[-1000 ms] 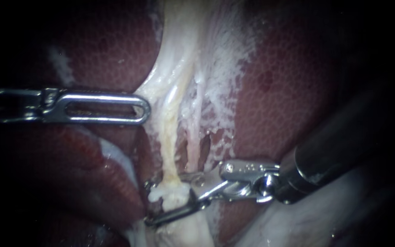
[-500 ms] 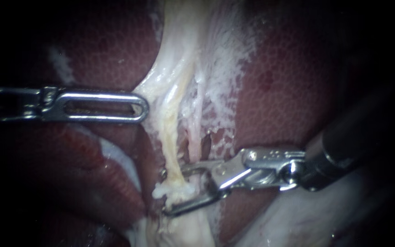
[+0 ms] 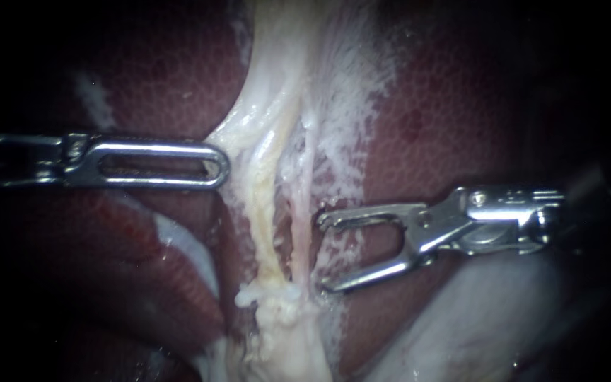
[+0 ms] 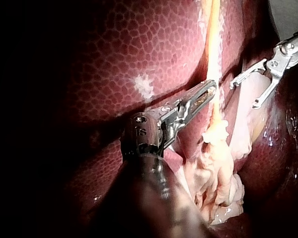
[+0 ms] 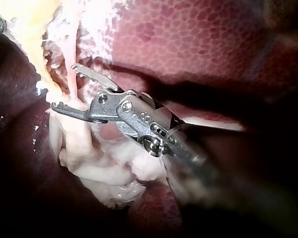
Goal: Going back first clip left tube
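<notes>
The left tube (image 3: 266,212) is a yellow string that runs down between our two instruments. Our right instrument (image 3: 322,253) has its hand wide apart and empty, with the tips near the tube and not touching it. Our left instrument (image 3: 222,168) has its hand clamped on the edge of the pale tissue (image 3: 249,134) next to the tube. The red liver (image 3: 447,127) lies behind both hands.

We note our left instrument (image 4: 210,88) clamped on the edge of the pale tissue (image 4: 212,49) lying over the liver (image 4: 139,44). Ahead of it, our right instrument (image 4: 244,95) stands with jaws apart, holding nothing.
</notes>
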Motion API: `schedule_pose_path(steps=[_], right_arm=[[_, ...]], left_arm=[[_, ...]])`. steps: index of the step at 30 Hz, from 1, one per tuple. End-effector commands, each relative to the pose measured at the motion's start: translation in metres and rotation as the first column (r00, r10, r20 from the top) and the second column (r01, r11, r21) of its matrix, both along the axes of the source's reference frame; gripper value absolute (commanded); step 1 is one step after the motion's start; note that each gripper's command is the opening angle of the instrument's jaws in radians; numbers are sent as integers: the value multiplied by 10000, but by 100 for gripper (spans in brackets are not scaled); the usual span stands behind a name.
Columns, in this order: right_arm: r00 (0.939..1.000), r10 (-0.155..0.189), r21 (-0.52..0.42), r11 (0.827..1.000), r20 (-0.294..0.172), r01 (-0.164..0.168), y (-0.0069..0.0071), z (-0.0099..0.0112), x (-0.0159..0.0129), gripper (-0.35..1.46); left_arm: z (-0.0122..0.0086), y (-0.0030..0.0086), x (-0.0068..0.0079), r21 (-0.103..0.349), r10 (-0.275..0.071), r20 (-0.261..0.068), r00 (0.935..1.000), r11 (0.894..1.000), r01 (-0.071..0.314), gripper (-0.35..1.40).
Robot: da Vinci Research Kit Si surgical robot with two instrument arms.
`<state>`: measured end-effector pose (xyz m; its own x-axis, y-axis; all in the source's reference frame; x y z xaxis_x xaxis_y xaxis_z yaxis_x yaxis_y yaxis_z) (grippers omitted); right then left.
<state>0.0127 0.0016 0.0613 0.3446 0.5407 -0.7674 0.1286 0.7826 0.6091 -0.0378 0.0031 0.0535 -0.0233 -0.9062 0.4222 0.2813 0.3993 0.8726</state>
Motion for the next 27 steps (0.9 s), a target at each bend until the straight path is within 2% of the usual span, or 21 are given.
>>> schedule_pose_path(steps=[1, 5, 13, 19, 27], right_arm=[[9999, 149, -55, 9999, -14, -149, 1, -4, -4, 60], [9992, 366, -232, 9990, -184, -371, 11, -20, -17, 60], [9986, 426, -491, 9978, -301, -440, 32, -49, -37, 60], [9985, 437, -557, 9974, -341, -455, 33, -58, -40, 60], [9985, 412, -654, 9969, -369, -435, 34, -59, -44, 60]], left_arm=[[1, 0, 0, 0, 2, 2, 10000, 10000, -2, -35], [4, 0, 0, -10, 6, 2, 10000, 10000, -6, -35], [7, 0, 1, -22, 10, 1, 10000, 10000, -10, -35], [12, 0, 2, -83, 45, -28, 10000, 10000, -45, -35], [20, 0, 3, -106, 69, -54, 10000, 9999, -70, -35]])
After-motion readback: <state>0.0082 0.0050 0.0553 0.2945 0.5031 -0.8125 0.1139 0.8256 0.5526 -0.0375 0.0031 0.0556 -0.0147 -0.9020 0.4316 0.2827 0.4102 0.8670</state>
